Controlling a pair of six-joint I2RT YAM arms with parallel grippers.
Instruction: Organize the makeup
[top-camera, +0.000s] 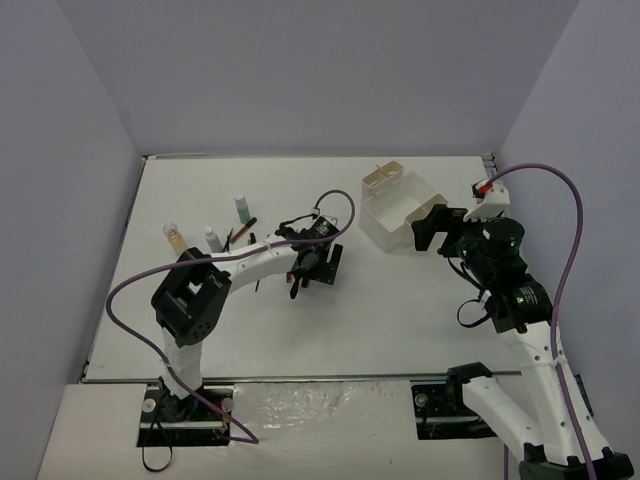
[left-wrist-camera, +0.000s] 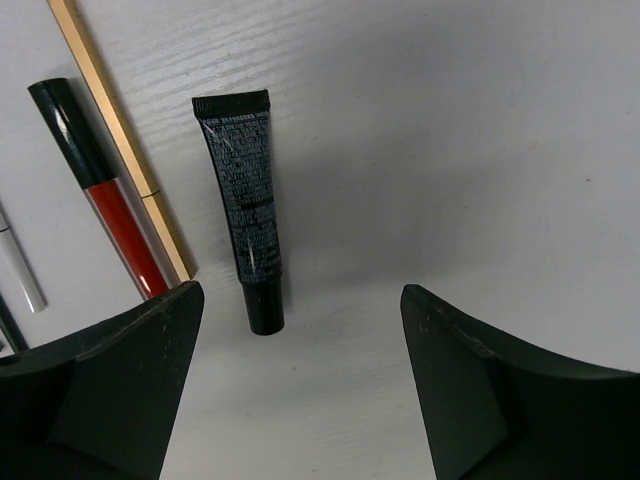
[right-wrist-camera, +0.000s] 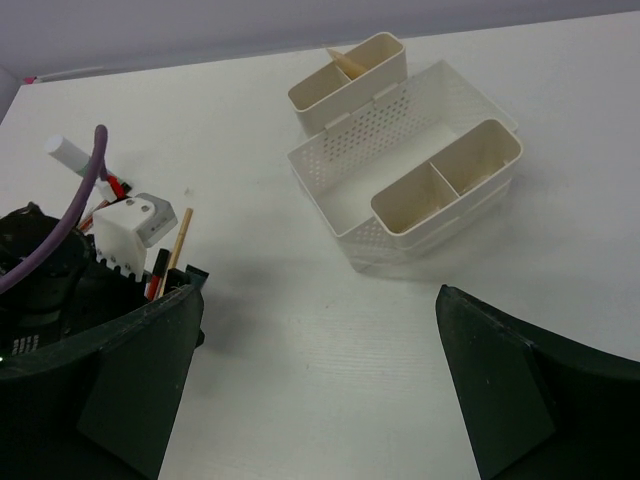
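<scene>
The left gripper (left-wrist-camera: 300, 298) hangs over the table (top-camera: 400, 330) with its jaws wide apart and nothing in them. The black tube (left-wrist-camera: 245, 215) lies flat between and just beyond the fingertips, untouched, its cap toward the gripper. Beside it lie a red lip gloss (left-wrist-camera: 110, 205) and a gold pencil (left-wrist-camera: 120, 140). Farther back stand three small bottles (top-camera: 213, 238). The right gripper (right-wrist-camera: 320, 290) is spread fully and empty, facing the white box (right-wrist-camera: 385, 250) at the far right.
</scene>
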